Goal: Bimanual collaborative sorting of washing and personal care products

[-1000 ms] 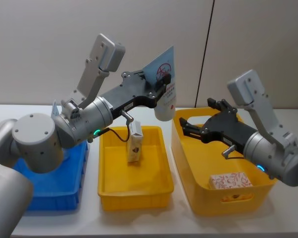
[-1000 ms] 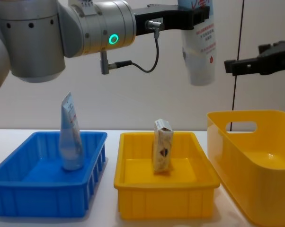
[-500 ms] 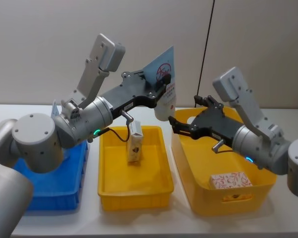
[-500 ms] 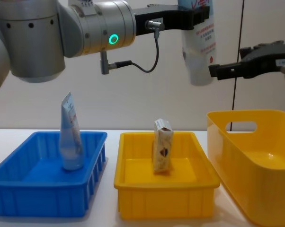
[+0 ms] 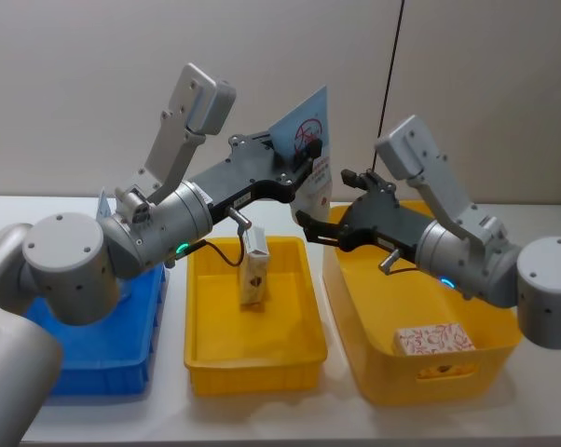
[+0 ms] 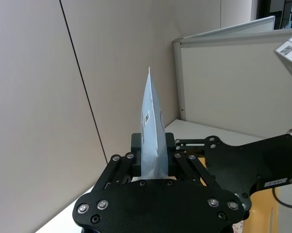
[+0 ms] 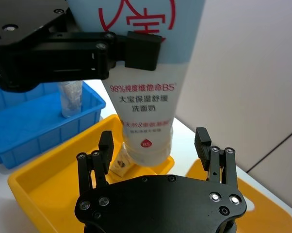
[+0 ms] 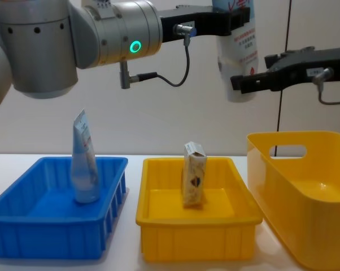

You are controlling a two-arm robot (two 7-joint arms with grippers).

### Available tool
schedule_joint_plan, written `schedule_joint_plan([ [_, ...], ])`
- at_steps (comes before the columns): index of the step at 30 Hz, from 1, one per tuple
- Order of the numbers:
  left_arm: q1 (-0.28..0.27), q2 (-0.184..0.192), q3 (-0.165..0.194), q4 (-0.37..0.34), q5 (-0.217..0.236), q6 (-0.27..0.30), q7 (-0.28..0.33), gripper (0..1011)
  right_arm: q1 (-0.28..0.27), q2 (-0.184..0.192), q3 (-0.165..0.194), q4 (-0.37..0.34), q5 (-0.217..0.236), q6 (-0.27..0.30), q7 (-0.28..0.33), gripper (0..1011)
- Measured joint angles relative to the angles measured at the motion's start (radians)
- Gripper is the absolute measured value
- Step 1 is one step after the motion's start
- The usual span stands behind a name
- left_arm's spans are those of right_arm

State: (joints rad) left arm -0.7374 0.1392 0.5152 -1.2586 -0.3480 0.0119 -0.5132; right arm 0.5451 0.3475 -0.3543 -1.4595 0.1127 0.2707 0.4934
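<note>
Pouch (image 5: 310, 177) of facial cleanser is hanging clamped in the left gripper (image 5: 299, 166); the right gripper (image 7: 154, 145) is flanking its cap end, jaws wide.

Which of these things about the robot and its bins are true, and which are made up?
1. The left tool holds a tall pale pouch up in the air. True.
2. The right tool has already shut on that pouch. False: its fingers stand open on either side of the pouch's lower end.
3. A small carton stands upright in the middle yellow tray. True.
4. The blue bin holds a carton. False: a second pouch stands in it.
5. The deep yellow bin has a patterned box inside. True.
</note>
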Motion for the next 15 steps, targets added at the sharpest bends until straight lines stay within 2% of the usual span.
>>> schedule_joint_plan([
  [10, 0.000, 0.000, 0.000, 0.000, 0.000, 0.000, 0.000, 241, 0.060, -0.025, -0.035, 0.076, 0.006, -0.026, 0.025, 1004],
  [15, 0.000, 0.000, 0.000, 0.000, 0.000, 0.000, 0.000, 241, 0.080, -0.036, -0.046, 0.107, 0.008, -0.033, 0.029, 916],
])
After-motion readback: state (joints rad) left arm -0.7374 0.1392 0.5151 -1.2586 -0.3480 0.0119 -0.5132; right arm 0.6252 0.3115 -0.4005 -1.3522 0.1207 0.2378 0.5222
